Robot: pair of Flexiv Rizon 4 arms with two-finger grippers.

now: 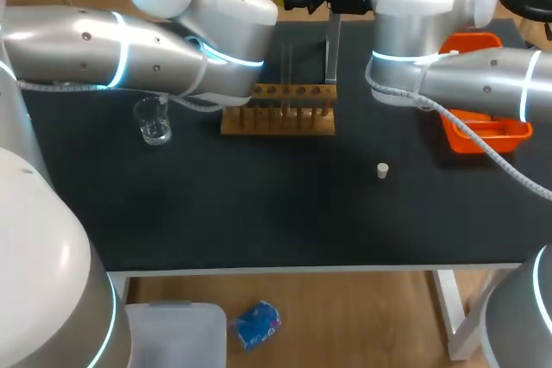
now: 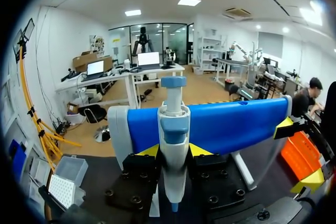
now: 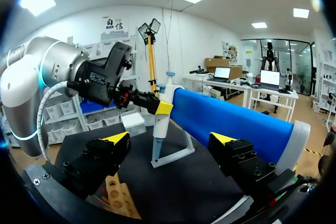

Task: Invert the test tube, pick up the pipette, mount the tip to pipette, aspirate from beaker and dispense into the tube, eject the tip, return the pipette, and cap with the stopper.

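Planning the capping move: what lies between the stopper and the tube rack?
Nothing; the head view shows bare table between stopper and rack.

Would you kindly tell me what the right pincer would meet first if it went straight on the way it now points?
Probably the pipette, upright in its stand and gripped by the left pincer; nothing shows in between, though depth is hard to judge.

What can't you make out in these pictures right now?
Head view: the left arm covers the pipette.
Head view: test tube in the rack too faint to tell which end is up.
Head view: beaker's liquid level too small to read.
Wrist views: the stopper lies outside both.
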